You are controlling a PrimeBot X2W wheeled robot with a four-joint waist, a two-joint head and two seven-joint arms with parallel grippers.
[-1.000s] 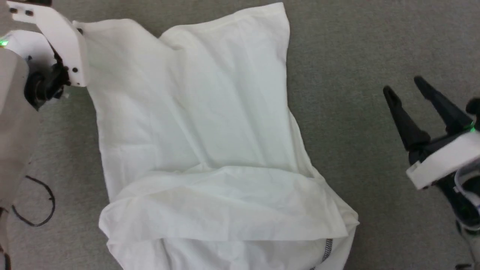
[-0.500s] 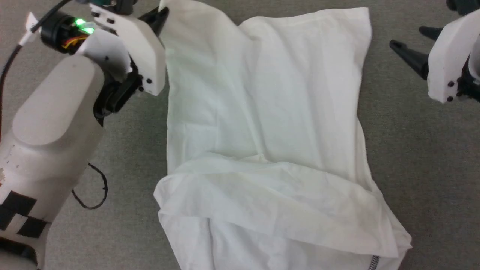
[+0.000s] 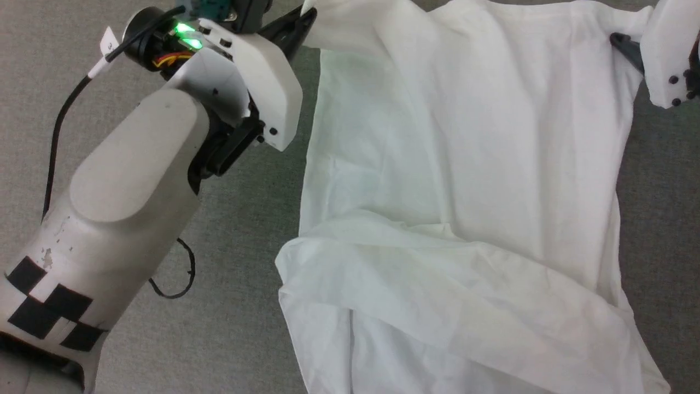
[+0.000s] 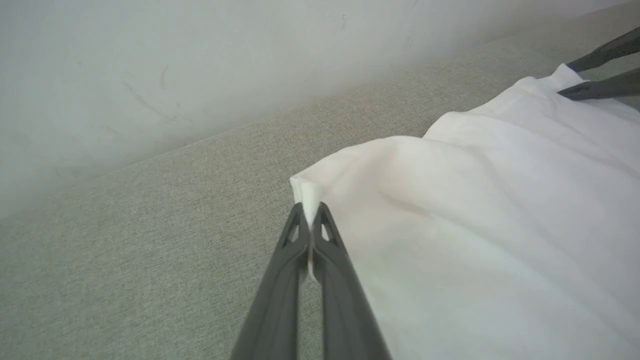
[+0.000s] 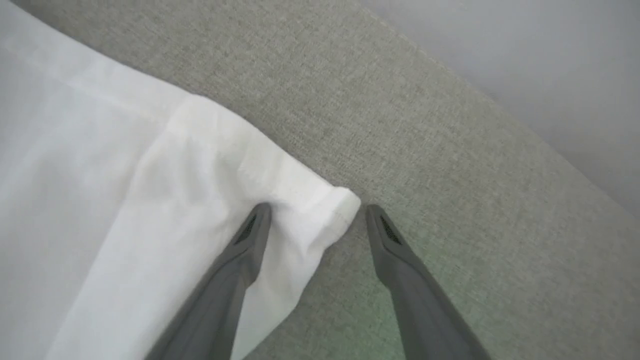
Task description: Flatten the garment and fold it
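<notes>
The white garment (image 3: 465,180) lies spread on the grey surface, with a loose fold across its near part. My left gripper (image 3: 304,15) is shut on the garment's far left corner (image 4: 306,192), a pinch of white cloth between the fingertips. My right gripper (image 5: 316,216) is open at the far right corner (image 5: 325,210). That corner lies between its two fingers, one finger (image 5: 255,225) resting on the cloth. In the head view its dark finger (image 3: 626,48) shows at the garment's right edge. The left wrist view shows the right gripper's fingers (image 4: 600,70) at the far corner.
A grey carpet-like surface (image 3: 246,230) runs all around the garment. A pale wall (image 4: 150,75) rises just beyond the far edge. A thin black cable loop (image 3: 178,276) lies on the surface beside my left forearm (image 3: 126,213).
The head camera has swung, shifting the whole picture rightward. My right gripper has moved in from the side to the garment's far right corner. The left gripper keeps its hold.
</notes>
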